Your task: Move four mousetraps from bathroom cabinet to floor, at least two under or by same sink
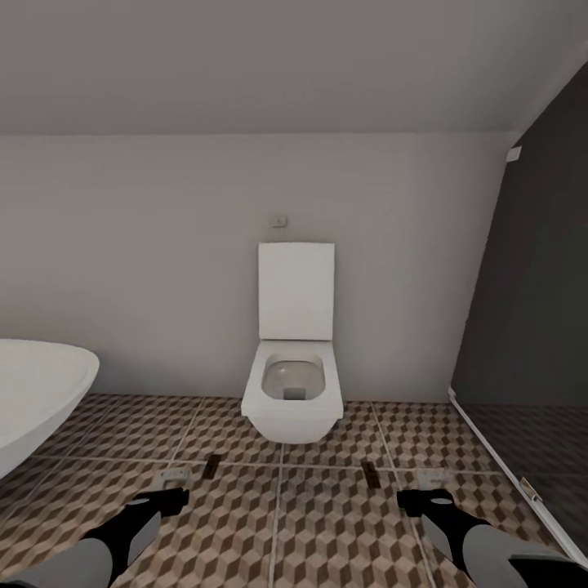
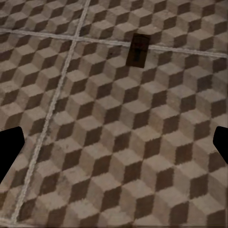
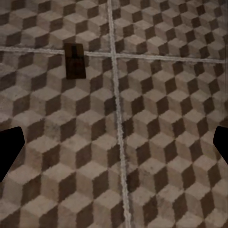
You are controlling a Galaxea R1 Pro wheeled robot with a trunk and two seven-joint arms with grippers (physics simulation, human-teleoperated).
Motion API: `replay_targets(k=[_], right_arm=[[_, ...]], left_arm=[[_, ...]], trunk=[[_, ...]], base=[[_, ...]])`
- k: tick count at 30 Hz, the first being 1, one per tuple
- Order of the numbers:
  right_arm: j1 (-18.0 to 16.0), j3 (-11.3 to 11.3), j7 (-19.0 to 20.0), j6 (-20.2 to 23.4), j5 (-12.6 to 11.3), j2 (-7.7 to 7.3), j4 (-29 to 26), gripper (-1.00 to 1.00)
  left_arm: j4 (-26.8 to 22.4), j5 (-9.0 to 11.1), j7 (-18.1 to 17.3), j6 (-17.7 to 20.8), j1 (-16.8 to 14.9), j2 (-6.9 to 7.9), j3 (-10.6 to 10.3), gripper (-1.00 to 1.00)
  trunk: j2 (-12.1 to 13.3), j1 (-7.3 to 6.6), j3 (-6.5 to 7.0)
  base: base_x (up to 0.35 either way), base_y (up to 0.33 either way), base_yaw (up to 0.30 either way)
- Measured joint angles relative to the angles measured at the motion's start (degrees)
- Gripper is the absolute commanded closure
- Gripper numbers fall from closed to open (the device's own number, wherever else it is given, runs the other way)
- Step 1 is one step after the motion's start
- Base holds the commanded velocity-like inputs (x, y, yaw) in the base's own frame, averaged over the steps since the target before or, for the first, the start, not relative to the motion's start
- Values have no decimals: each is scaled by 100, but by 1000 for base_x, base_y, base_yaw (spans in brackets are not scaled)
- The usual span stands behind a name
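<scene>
**Two mousetraps on the tiles before the toilet**

Two things dominate — the cube-patterned bathroom floor [image 1: 327, 523] and the white toilet [image 1: 294, 384] against the pale back wall, lid raised. Left of the toilet, a white sink [image 1: 37, 392] curves in; right of it stands a dark panel [image 1: 531, 310]. In front of the toilet, one mousetrap [image 1: 212, 465] lies on a grout line toward its left, another mousetrap [image 1: 369, 472] toward its right, well apart. Nearer than these, the left pincer [image 1: 167, 498] and right pincer [image 1: 425, 500] hang above the tiles — both released, fingers spread wide, grasping nothing.
</scene>
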Motion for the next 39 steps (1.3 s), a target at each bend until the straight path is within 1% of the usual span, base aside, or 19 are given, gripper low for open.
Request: replay_targets(k=[5,8,16,21,26,34,39], right_arm=[[-16,-3,-2,-15,-11,-1,13,-100],[-25,-4,-1,-25,-15,1,17,-100],[-27,-5,5,-18,-18,2,115,-100],[-23,-5,6,-2,-19,-2,145,-100],[18,-5,6,2,-19,1,156,-100],[318,-8,6,-11,-27,-4,159,-100],[430,-6,6,-1,-31,0,160,-100]], left_arm=[[215,135,-55,-5,0,-8,0,-100],[418,257,-129,-11,0,-9,0,-100],[882,507,-399,-16,0,1,6,-100],[974,624,-504,-12,8,38,7,-100],[1004,671,-538,-9,11,54,8,-100],[1016,705,-553,-3,12,60,7,-100],[1018,727,-554,7,12,60,8,-100]], trunk=[[7,-13,111],[11,-21,177],[22,-41,355],[222,-150,445],[422,-260,535],[743,-436,678],[944,-546,768]], base=[[0,0,0],[0,0,0],[0,0,0],[0,0,0],[0,0,0],[0,0,0],[0,0,0]])
